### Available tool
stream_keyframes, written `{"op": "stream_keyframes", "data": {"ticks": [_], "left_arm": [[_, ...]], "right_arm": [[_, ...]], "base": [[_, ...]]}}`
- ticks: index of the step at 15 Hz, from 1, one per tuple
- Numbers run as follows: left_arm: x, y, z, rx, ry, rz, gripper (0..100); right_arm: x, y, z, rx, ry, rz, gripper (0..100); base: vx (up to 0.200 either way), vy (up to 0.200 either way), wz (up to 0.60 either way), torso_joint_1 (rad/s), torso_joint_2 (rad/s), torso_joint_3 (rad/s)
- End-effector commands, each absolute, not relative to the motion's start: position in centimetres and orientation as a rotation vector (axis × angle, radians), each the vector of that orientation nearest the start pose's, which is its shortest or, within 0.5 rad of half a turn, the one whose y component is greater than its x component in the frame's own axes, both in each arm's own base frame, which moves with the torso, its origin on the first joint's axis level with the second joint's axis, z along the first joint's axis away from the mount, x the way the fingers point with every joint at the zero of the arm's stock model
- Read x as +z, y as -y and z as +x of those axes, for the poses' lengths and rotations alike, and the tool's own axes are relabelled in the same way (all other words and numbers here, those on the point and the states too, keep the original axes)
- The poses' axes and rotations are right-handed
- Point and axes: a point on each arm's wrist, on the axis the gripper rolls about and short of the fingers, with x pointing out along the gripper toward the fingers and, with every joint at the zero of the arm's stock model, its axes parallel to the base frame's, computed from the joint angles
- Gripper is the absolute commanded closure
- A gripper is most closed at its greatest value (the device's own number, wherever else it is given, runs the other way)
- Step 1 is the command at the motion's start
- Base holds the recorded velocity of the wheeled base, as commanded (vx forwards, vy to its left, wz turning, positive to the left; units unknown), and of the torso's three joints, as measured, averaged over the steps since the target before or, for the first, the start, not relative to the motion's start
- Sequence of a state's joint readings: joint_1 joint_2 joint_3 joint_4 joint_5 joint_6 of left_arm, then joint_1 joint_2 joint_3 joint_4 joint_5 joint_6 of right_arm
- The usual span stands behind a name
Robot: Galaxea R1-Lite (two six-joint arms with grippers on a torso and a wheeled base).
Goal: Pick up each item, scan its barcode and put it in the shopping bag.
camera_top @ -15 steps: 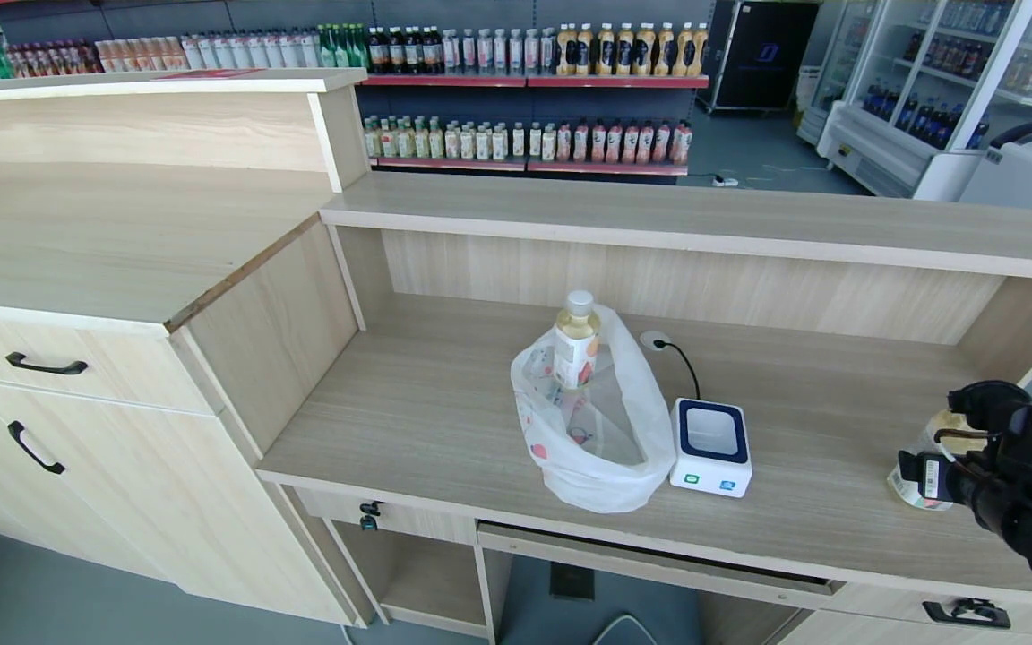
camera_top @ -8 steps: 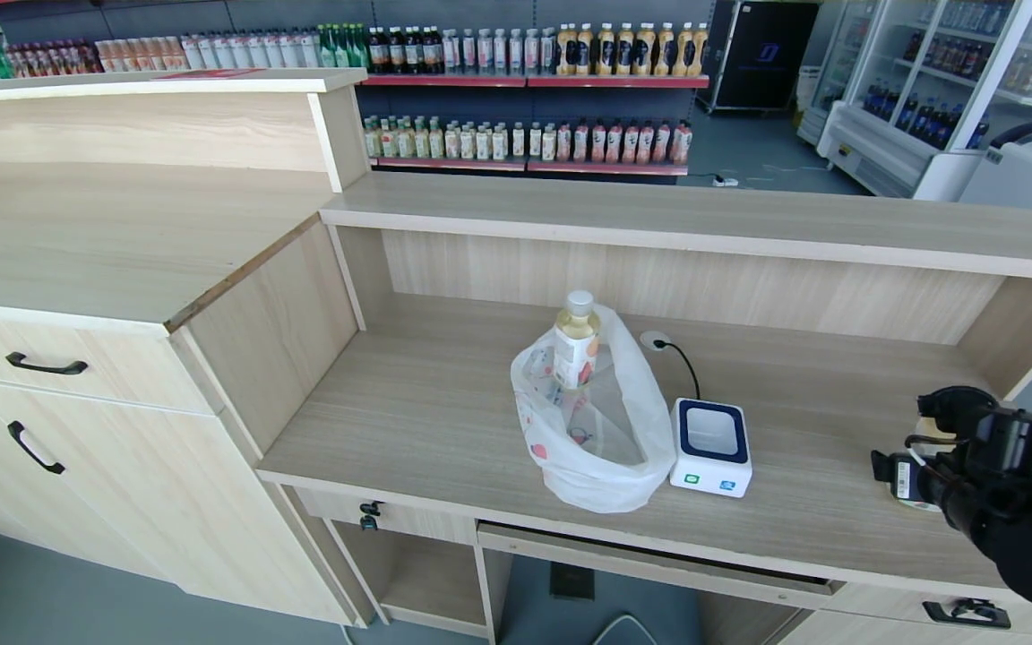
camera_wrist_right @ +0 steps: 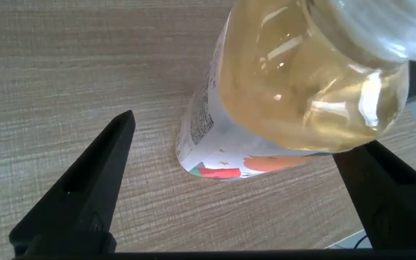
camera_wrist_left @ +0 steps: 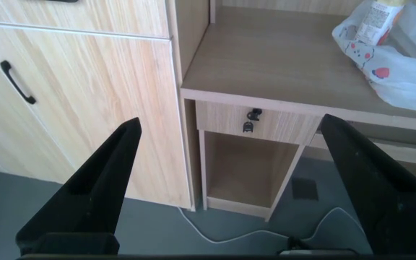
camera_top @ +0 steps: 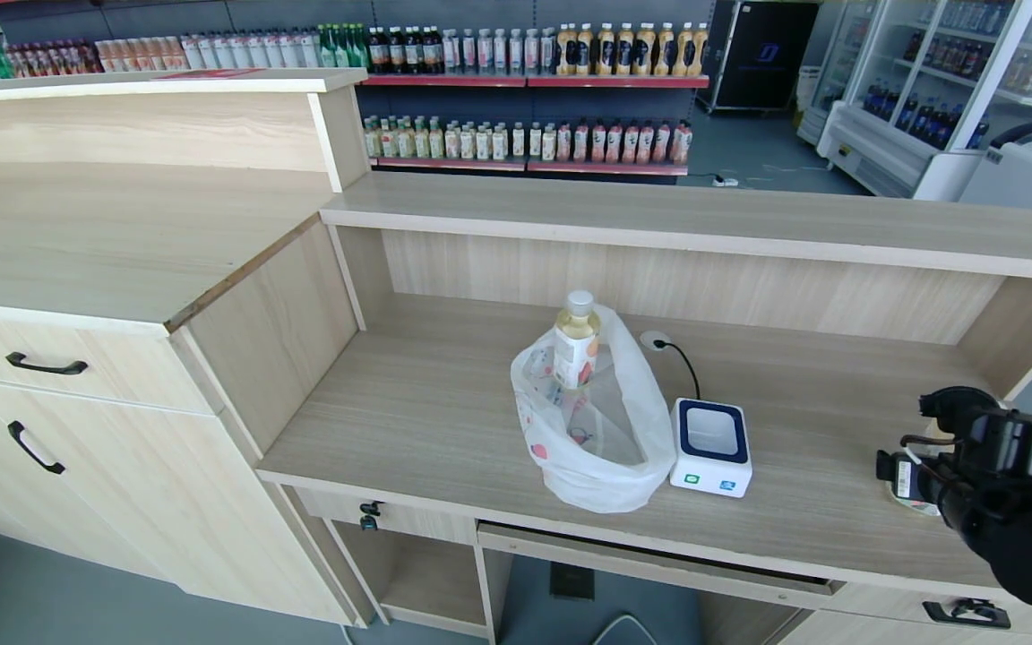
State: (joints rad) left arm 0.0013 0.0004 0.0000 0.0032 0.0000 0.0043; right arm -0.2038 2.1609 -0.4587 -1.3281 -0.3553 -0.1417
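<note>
Pick-up step: right pincer [camera_top: 924,443] released, straddling bottle [camera_wrist_right: 280,94] on table [camera_top: 444,403]. Next, I think: clench, lift, show barcode to scanner [camera_top: 710,445].

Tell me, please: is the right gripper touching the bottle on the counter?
Cannot tell. In the right wrist view, bare counter shows between one finger and the bottle, but the other finger's edge meets the bottle's outline.

2 bottles [camera_top: 576,345], 1 bag [camera_top: 601,470], 1 scanner [camera_top: 710,459]
</note>
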Motion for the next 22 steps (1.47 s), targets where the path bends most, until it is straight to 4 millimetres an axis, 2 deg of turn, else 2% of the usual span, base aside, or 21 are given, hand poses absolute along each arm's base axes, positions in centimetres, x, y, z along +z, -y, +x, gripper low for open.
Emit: {"op": "stream_keyframes", "data": {"ticks": [1,8,22], "left_arm": [[7.5,0.0,-2.3,0.002,-0.003,0.005,0],[7.5,0.0,-2.3,0.002,-0.003,0.005,0],[7.5,0.0,-2.3,0.002,-0.003,0.005,0]], "right_arm": [[3.2,7.1,30.5,-0.538,-0.406,-0.154,0],[2.2,7.2,31.1,-0.586,-0.395,-0.07,0],[1.7,7.6,32.7,-0.586,-0.363,-0.077,0]], "base": [[0.0,0.0,0.0,0.0,0.0,0.0],[0.0,0.0,0.0,0.0,0.0,0.0],[0.0,0.0,0.0,0.0,0.0,0.0]]}}
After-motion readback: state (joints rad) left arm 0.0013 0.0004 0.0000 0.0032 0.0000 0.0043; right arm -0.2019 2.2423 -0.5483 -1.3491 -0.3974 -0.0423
